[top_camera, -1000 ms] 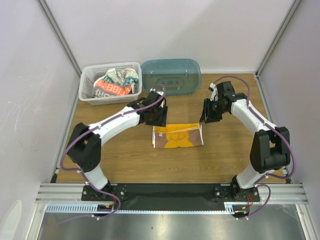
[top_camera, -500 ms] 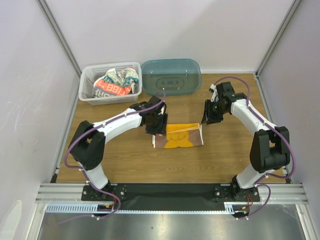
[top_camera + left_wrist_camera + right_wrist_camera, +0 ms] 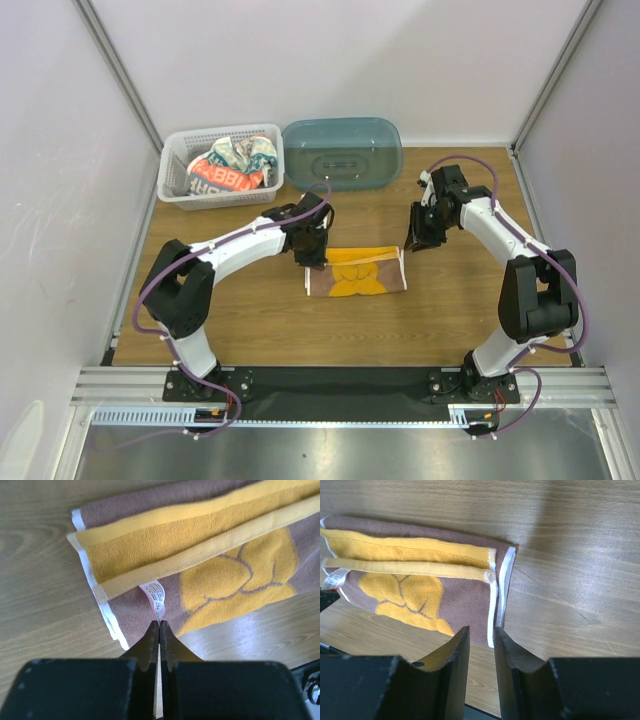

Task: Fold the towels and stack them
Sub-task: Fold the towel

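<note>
- Basket [image 3: 172, 172], far-left corner of the bench [image 3: 250, 320]: crumpled towels [image 3: 232, 166] are kept inside.
- Left pincer [image 3: 159, 623]: closed at the left edge of the brown towel [image 3: 356, 272], by the label [image 3: 156, 596]; caught cloth cannot be confirmed.
- Brown towel: laid folded mid-bench.
- Right pincer [image 3: 480, 632]: narrowly parted above the right edge; both ends are best lifted level.

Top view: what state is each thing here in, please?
Brown towel, folded, lying flat.
Basket towels, crumpled, unfolded, in the white basket.
Teal tub, no towels seen inside.
Left end effector, shut, tips at the brown towel's edge.
Right end effector, slightly open, by its other end.
</note>
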